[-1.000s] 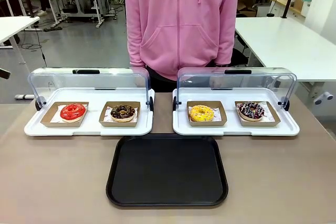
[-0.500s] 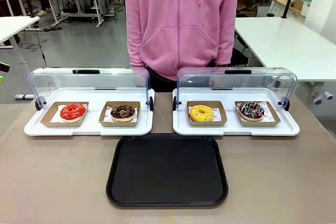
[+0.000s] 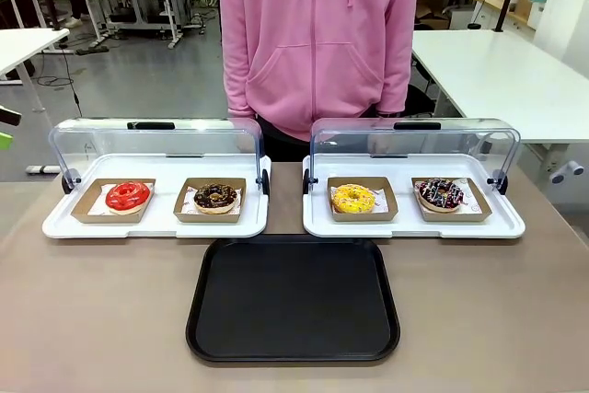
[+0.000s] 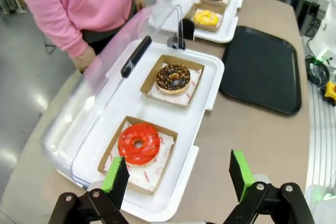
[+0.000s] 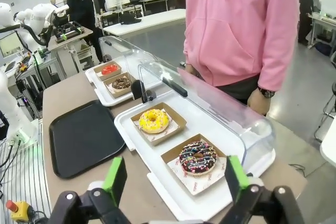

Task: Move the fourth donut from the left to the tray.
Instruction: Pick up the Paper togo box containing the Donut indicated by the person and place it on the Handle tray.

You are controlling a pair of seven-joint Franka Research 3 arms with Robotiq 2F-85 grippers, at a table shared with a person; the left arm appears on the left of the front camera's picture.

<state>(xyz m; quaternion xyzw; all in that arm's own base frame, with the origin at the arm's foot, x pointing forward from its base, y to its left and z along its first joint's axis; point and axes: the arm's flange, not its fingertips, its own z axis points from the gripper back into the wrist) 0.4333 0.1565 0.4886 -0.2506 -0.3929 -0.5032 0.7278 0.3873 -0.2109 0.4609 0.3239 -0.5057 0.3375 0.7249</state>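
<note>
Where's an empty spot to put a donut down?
The black tray is all bare, just in front of the left display tray and the right display tray. The table is bare on both sides of it. The gap between the display trays is narrow, and inside each one two boxed donuts leave little room.

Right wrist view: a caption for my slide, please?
Open right pincer facing a sprinkled dark-chocolate ring donut in a brown cardboard holder.

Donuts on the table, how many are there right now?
4. The red donut and the golden-sprinkled chocolate donut sit in the left display tray; the yellow donut and the fourth donut, dark with white-pink sprinkles, in the right display tray. None seems hidden.
</note>
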